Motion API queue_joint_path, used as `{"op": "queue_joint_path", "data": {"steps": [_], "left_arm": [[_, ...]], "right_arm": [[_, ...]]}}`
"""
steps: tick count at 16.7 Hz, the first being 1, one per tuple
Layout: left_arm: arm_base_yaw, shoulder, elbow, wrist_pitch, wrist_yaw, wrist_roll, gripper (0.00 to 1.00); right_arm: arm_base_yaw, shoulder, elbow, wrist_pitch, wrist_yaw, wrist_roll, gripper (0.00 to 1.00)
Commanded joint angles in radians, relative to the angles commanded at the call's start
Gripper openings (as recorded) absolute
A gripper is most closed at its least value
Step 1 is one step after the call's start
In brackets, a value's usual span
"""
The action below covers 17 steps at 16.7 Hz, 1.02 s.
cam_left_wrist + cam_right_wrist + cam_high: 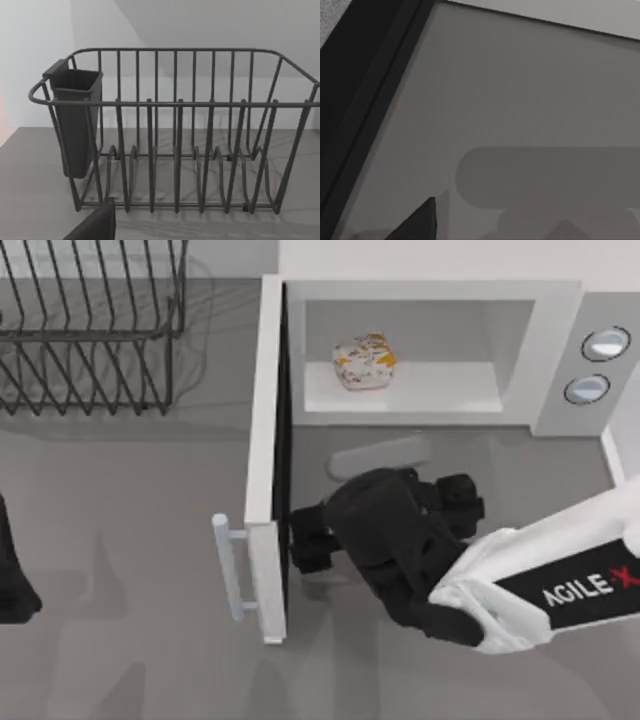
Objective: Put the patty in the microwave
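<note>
At the table's (pixel 120 640) left edge, about halfway down it, a dark piece of my left arm (pixel 12 575) sits parked. Whether the left gripper (pixel 95 225) has its fingers apart or together I cannot tell; a dark tip of it shows in the left wrist view, with the dish rack beyond.

In the far left corner of the table stands the black wire dish rack (pixel 95 335). The left wrist view shows its row of upright dividers and a dark utensil cup (pixel 75 120) hung on one end of its rim.

Right of the rack the microwave door (pixel 265 460) stands wide open, swung out toward the near edge of the table, edge-on from above, with its bar handle (pixel 232 575) on the side facing the rack.

The right gripper (pixel 308 540) is low over the table just in front of the microwave (pixel 430 295), close against the inner face of the open door. I cannot tell how its fingers stand. The right wrist view shows the dark door face, grey tabletop and one dark fingertip (pixel 417 222).

The patty (pixel 364 362) lies inside the microwave, on the cavity floor toward its left half, apart from the walls and free of either gripper.

At the microwave's right end, the grey panel carries two round knobs (pixel 597 365). The white right arm (pixel 560 585) reaches in from the table's right edge.
</note>
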Motion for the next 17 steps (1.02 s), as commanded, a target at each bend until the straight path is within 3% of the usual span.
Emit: {"op": "queue_joint_path", "data": {"steps": [10,17], "left_arm": [[0.0,0.0,0.0,0.0,0.0,0.0,1.0],[0.0,0.0,0.0,0.0,0.0,0.0,1.0]], "right_arm": [[0.003,-0.061,0.053,-0.005,0.021,0.002,1.0],[0.021,-0.098,0.066,-0.176,0.027,0.003,1.0]]}}
